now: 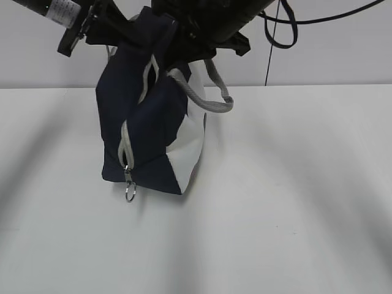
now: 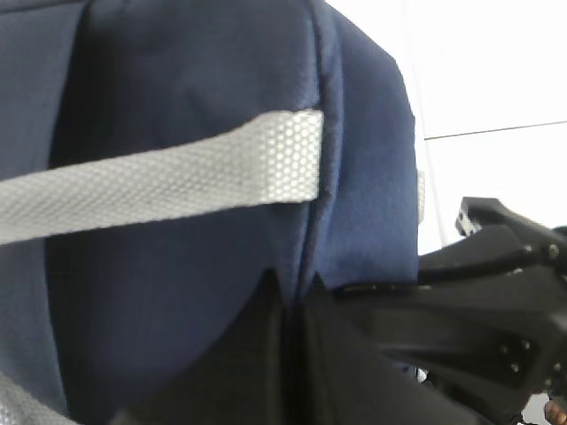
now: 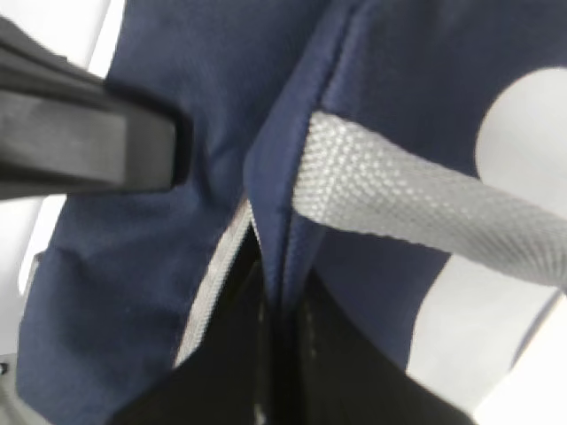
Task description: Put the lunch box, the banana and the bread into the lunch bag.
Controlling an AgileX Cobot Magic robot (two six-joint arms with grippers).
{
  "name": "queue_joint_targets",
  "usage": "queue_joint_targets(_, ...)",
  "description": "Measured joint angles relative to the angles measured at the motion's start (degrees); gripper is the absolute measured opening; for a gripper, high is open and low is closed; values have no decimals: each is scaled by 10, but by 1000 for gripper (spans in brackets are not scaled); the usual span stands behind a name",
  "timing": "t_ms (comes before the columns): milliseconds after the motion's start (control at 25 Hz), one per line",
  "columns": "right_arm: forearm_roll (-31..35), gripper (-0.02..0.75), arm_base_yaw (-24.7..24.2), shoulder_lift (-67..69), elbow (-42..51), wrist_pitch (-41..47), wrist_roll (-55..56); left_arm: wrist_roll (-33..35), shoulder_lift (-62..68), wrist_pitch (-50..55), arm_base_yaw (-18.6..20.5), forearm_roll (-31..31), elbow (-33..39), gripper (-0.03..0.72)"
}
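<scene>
The navy and white lunch bag stands on the table, held up at its top by both grippers. My left gripper is shut on the navy fabric of the bag's top edge, just below a grey handle strap. On the other side of the opening, my right gripper is shut on the rim fabric beside the grey zipper tape. The zipper's ring pull hangs at the bag's lower front end. The lunch box, the banana and the bread are out of view.
A grey handle loop droops off the bag's right side. The white table spreads to the front and right of the bag. A black cable hangs at the back wall. The right arm's black body sits close beside my left gripper.
</scene>
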Motion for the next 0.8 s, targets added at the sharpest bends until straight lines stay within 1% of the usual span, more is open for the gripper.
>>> queue_joint_targets(120,-52,-8,-15,0,-29,35,31,0,0,-26,-19,-3,0,-3)
queue_joint_targets(200,-65,-8,-31,0,-41,52,40,0,0,-42,-27,-6,0,-3)
queue_joint_targets(360,-82,-9,-60,0,-47,56,43,0,1,-87,-44,-11,0,-3)
queue_joint_targets(560,-117,-11,-64,0,-49,43,42,2,3,-148,-66,-12,0,-3)
queue_joint_targets(800,-131,-11,-64,10,-49,40,42,2,26,-166,-68,-34,0,-3)
